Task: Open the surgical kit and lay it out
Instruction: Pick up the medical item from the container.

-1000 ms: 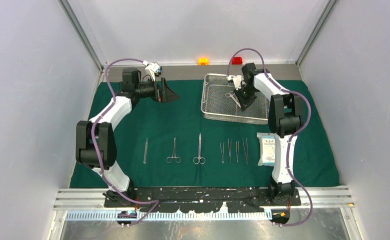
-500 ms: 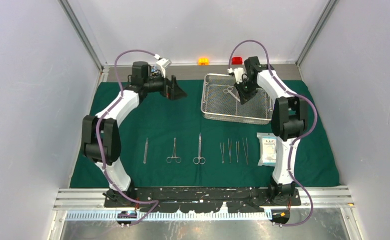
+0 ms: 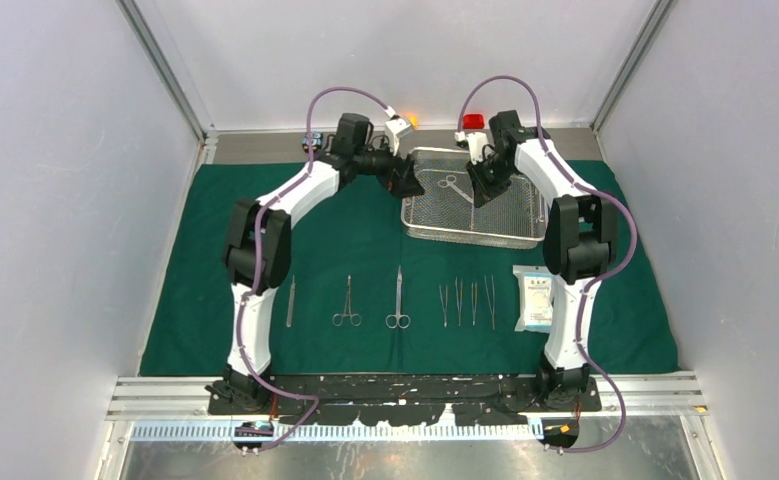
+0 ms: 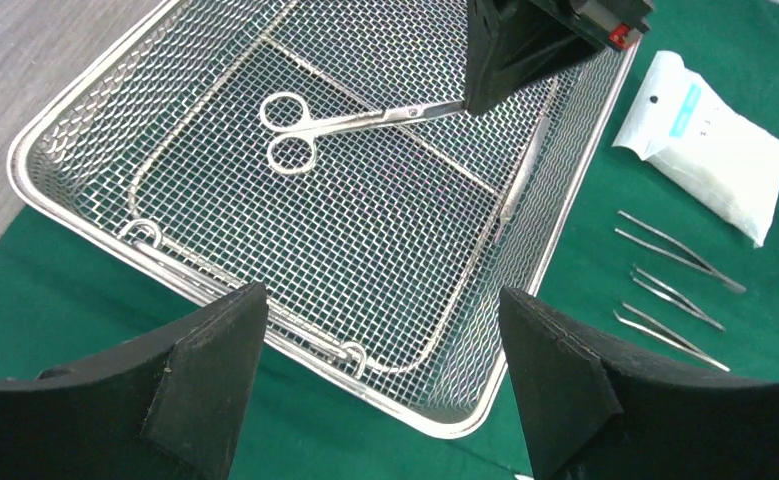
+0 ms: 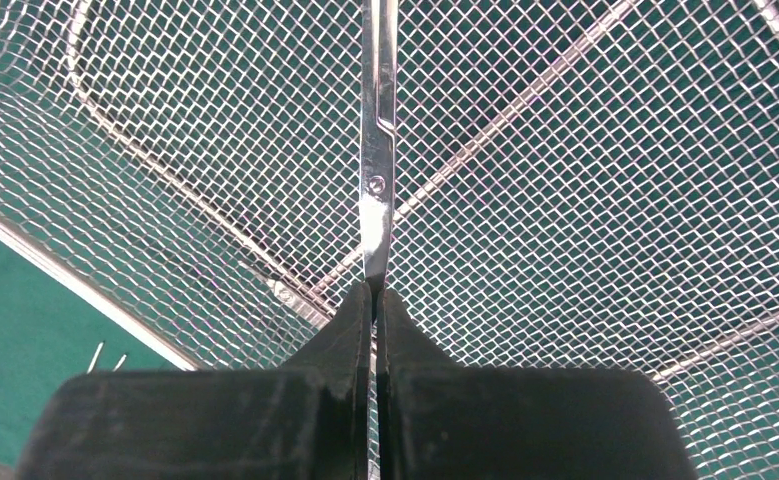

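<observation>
Grey walls (image 3: 65, 200) close the cell on three sides, and the green cloth (image 3: 365, 240) lies spread flat across the work surface. On my overhead view the tray (image 3: 412, 222) sits on the far right part of the cloth, with a red block (image 3: 474, 121) just beyond its far edge.

My right gripper (image 5: 373, 295) reaches down into the tray and is pinched fully together on the blade end of the scissors (image 4: 305, 125). The wrist view shows the steel running straight out from between the closed fingers, over the mesh. The rings point toward the tray's far left. I cannot tell whether the scissors rest on the mesh or hang just above it.

My left gripper (image 4: 380, 292) hovers over the tray's left edge with its fingers spread wide and nothing between them.

The other tools lie in a row on the near part of the cloth. From left to right I see a slim straight tool (image 3: 291, 300), the forceps (image 3: 346, 303), long scissors (image 3: 398, 300) and a group of tweezers (image 3: 468, 303) side by side. The packet (image 3: 536, 298) lies flat at the right end, beside the right arm.
</observation>
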`<move>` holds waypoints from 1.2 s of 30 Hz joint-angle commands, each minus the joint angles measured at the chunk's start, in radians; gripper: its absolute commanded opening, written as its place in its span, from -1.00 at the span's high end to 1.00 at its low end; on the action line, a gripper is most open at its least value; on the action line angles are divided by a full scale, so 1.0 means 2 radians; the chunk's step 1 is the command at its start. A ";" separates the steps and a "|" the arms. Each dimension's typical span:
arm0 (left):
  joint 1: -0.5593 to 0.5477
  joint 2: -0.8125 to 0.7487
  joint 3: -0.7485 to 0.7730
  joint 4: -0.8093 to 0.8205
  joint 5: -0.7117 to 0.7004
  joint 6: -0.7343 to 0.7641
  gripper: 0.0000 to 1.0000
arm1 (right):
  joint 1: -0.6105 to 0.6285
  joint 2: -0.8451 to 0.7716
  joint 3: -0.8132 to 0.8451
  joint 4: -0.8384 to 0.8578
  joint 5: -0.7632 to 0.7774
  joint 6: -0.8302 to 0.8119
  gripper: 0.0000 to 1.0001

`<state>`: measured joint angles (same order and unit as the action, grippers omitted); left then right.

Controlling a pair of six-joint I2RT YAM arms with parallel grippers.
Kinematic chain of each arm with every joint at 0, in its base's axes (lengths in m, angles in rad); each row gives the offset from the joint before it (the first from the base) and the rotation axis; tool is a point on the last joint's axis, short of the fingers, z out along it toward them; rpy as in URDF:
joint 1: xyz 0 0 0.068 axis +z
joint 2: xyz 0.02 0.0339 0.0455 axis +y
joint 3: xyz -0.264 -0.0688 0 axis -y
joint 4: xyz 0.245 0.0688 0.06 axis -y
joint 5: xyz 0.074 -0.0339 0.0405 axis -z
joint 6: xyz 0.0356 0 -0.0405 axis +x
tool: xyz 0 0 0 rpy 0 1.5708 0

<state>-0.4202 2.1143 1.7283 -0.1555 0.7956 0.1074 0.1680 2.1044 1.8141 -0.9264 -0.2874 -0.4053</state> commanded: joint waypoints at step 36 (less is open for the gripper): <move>-0.090 0.108 0.114 -0.031 -0.090 0.235 -0.80 | -0.006 -0.027 0.024 -0.015 -0.079 0.098 0.99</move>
<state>-0.5987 2.3150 1.9377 -0.3149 0.6502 0.5396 0.1661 2.0491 1.8160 -0.9588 -0.4072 -0.2630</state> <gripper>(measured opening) 0.900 0.031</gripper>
